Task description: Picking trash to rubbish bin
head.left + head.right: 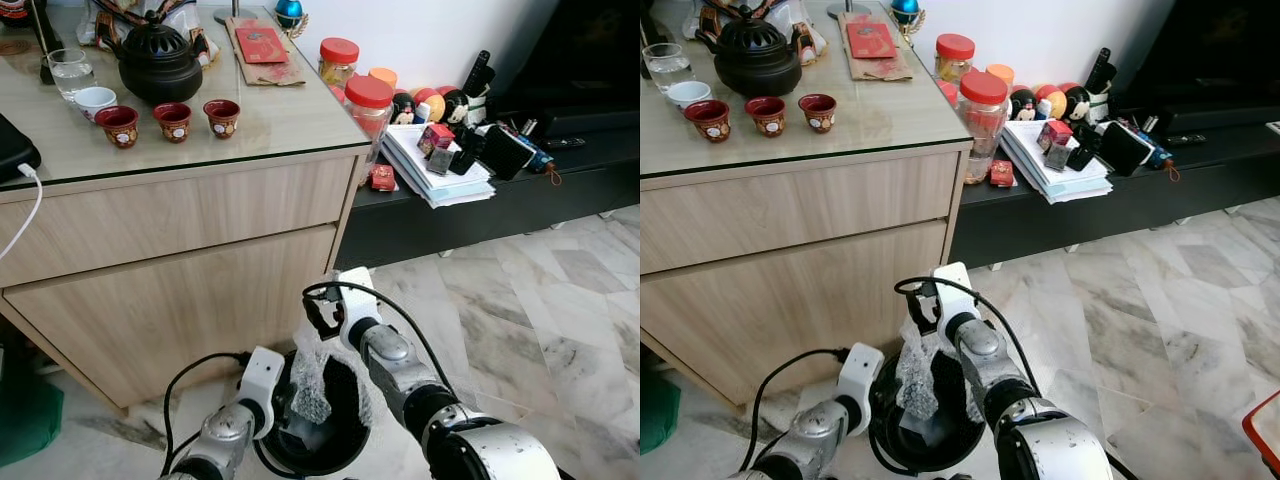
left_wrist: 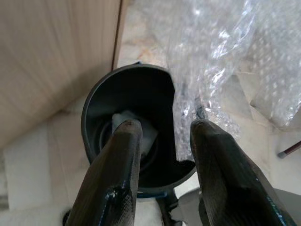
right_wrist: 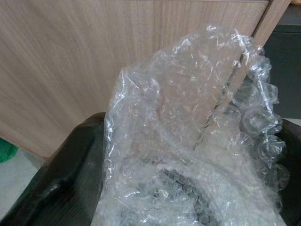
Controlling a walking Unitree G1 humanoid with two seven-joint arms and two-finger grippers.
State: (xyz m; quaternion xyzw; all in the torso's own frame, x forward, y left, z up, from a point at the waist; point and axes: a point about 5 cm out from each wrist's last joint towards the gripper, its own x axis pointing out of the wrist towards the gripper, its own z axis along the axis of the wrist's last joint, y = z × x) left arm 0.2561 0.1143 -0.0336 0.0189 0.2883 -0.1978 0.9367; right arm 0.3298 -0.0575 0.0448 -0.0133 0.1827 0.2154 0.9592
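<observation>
In the left eye view, the right claw (image 1: 318, 335) is wide open around a sheet of bubble wrap (image 1: 310, 385) that hangs down into the black bin (image 1: 335, 445) on the marble floor (image 1: 520, 320), just before the wooden cabinet (image 1: 170, 270); the left claw (image 1: 285, 400) reaches to the bin's rim. In the left wrist view its fingers (image 2: 117, 160) stand narrowly apart, holding nothing, over the bin beside the wrap. In the right wrist view the wrap (image 3: 188, 141) drapes between that claw's fingers (image 3: 66, 179).
</observation>
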